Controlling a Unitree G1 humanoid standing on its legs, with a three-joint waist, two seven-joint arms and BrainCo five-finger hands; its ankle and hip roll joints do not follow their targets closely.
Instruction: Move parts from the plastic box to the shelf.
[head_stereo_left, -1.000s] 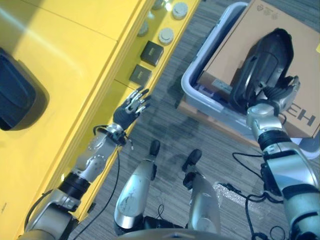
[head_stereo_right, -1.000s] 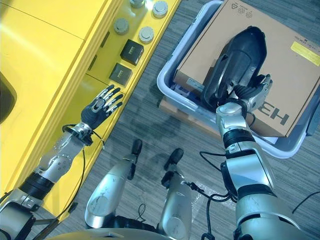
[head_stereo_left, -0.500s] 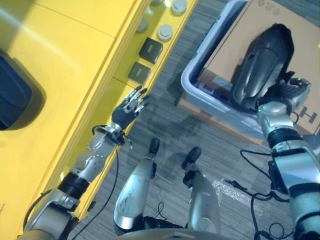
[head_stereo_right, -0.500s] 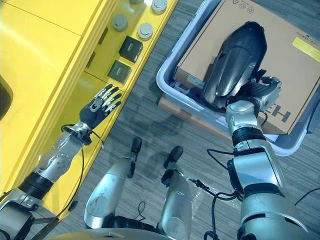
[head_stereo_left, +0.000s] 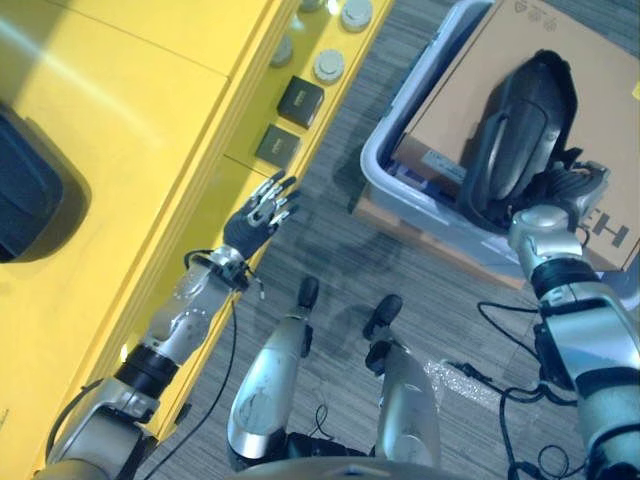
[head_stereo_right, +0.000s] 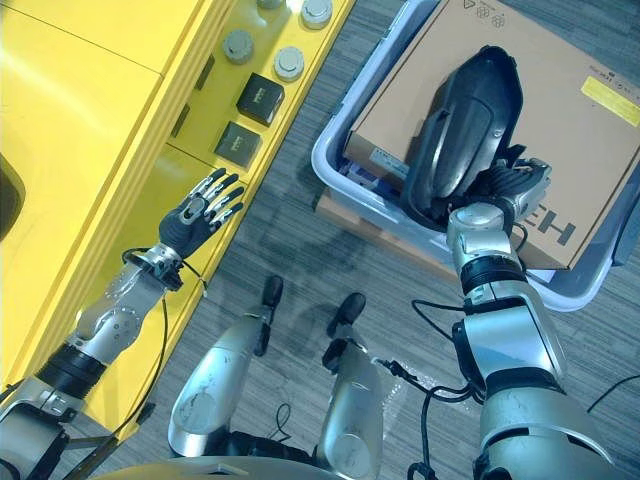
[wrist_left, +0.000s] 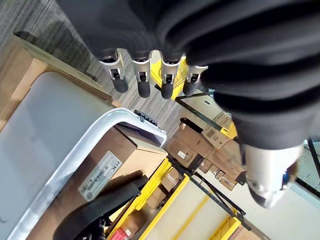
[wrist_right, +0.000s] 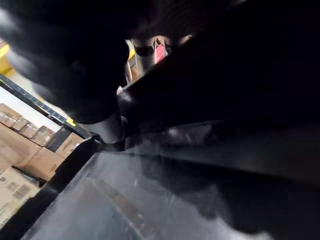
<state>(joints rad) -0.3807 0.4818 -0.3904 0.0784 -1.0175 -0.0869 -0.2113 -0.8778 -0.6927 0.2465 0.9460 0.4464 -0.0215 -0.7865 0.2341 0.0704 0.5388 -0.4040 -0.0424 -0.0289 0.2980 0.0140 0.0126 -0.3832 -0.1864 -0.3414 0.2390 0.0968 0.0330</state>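
Right robot hand clamped on black part – long axis upward over cardboard box in plastic box; left robot hand fingers apart beside yellow shelf.

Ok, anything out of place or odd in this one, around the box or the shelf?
Nothing spilled or damaged. The large black part lies across the cardboard box inside the plastic box, with the right robot hand gripping its lower end. The left robot hand hangs open beside the yellow shelf, where small parts sit in order.

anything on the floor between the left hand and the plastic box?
No. In the left eye view, bare grey carpet runs from the open left hand to the plastic box. The right hand grips the black part there.
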